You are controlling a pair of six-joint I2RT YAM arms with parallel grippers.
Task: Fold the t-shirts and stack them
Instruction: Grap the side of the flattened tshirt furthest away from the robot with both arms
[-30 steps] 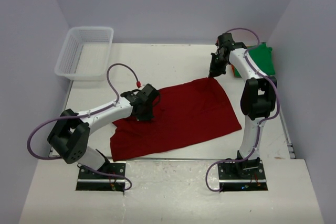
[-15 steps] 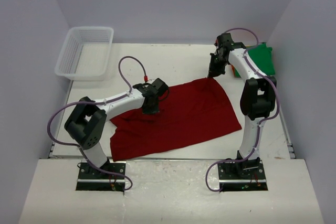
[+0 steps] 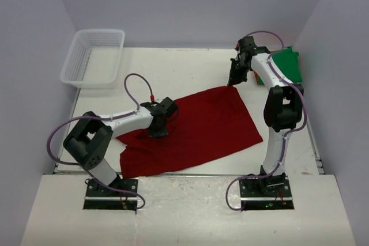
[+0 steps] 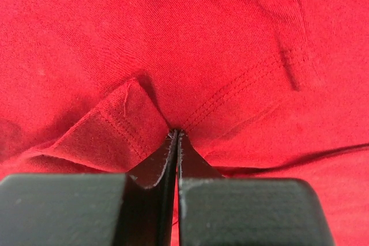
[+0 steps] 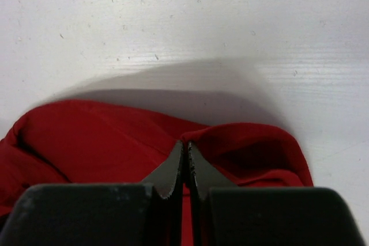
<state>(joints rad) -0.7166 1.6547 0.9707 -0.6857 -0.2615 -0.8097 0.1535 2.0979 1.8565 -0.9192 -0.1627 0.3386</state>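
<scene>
Dark red t-shirt (image 3: pixel 199 125) lies spread on the white bench (image 3: pixel 179 70), centre to near side, between the two arms. Its near-left corner reaches the near bench edge and its far-right corner points toward the far right. The cloth is mostly flat, with soft wrinkles and a rumpled left margin. The left claw (image 3: pixel 157 132) is down on the left part of this shirt. The left wrist view shows the claw (image 4: pixel 176 133) clenched, fingertips together, pinching a raised fold of red fabric beside a double-stitched hem. A small flap of cloth stands up just left of the tips. The right claw (image 3: pixel 233 80) sits at the far-right corner of the same shirt. The right wrist view shows the claw (image 5: pixel 185 145) clenched as well, tips closed on the bunched corner of the red cloth. There the edge humps up off the bench and casts a shadow on the bare white surface beyond. Both claws therefore grasp the dark red t-shirt, one on the left side and one at the far-right corner. Green t-shirt (image 3: pixel 290 64) rests at the far right edge of the bench, partly hidden behind the right arm, well apart from the red one. A white mesh basket (image 3: pixel 74 67) stands at the far left corner of the bench. It is empty, as seen from the overhead view.
</scene>
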